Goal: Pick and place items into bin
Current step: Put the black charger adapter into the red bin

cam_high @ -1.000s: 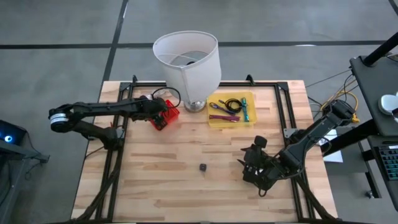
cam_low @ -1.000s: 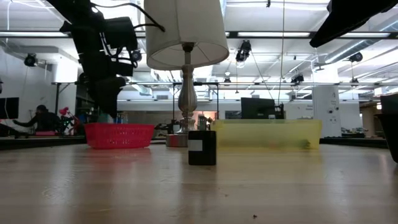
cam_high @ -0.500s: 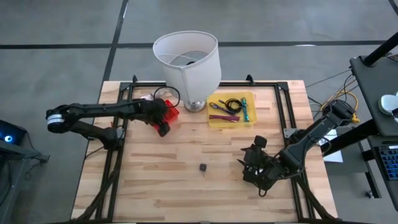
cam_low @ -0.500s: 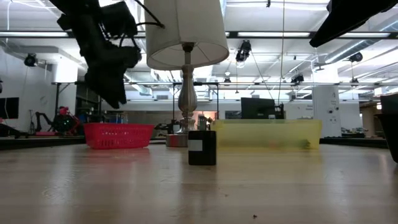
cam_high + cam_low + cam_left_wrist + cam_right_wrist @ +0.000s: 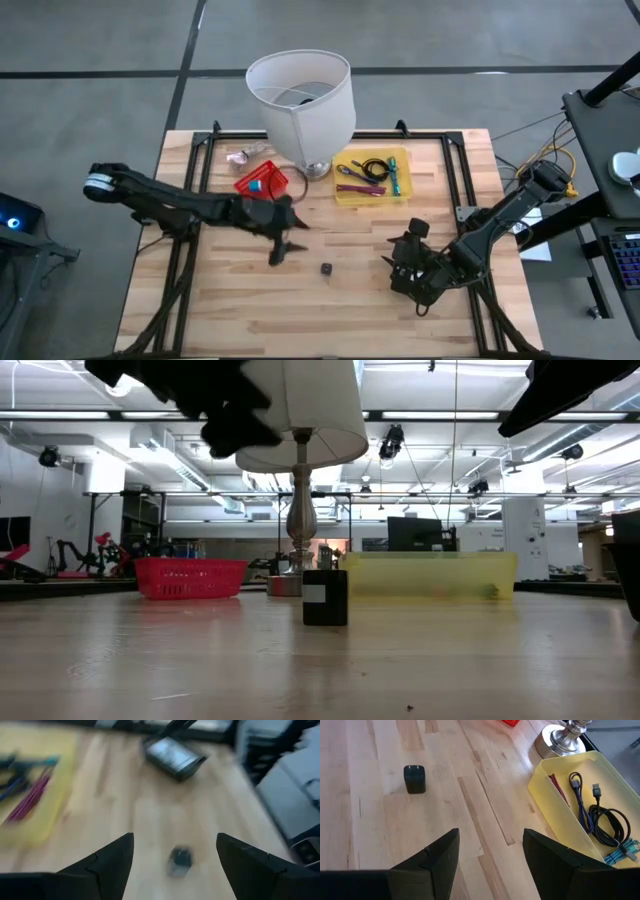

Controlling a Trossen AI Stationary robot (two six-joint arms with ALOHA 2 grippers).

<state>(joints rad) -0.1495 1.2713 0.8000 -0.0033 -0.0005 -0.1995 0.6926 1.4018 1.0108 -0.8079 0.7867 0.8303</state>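
A tiny black cube (image 5: 326,268) stands on the bare wood, also seen in the low view (image 5: 324,597) and right wrist view (image 5: 415,779). My left gripper (image 5: 289,242) hovers open just left of and beyond it; the blurred left wrist view shows the cube (image 5: 180,860) ahead between the fingers. The red bin (image 5: 262,182) sits by the lamp base. A yellow tray (image 5: 397,190) holds purple sticks (image 5: 360,188), a teal pen (image 5: 395,177) and a coiled black cable (image 5: 373,167). My right gripper (image 5: 400,266) waits open, right of the cube.
A big white lampshade lamp (image 5: 301,98) stands at the far middle, between the bin and the tray. A crumpled pink wrapper (image 5: 243,156) lies beyond the bin. A black metal frame (image 5: 199,170) borders the table. Bare wood spreads around the cube toward the near edge.
My left gripper has left the red bin and swung toward the table's right and near edge, ending close to the black cube. The bin, covered by the gripper before, now shows for the most part. The cube and my right arm have kept still.
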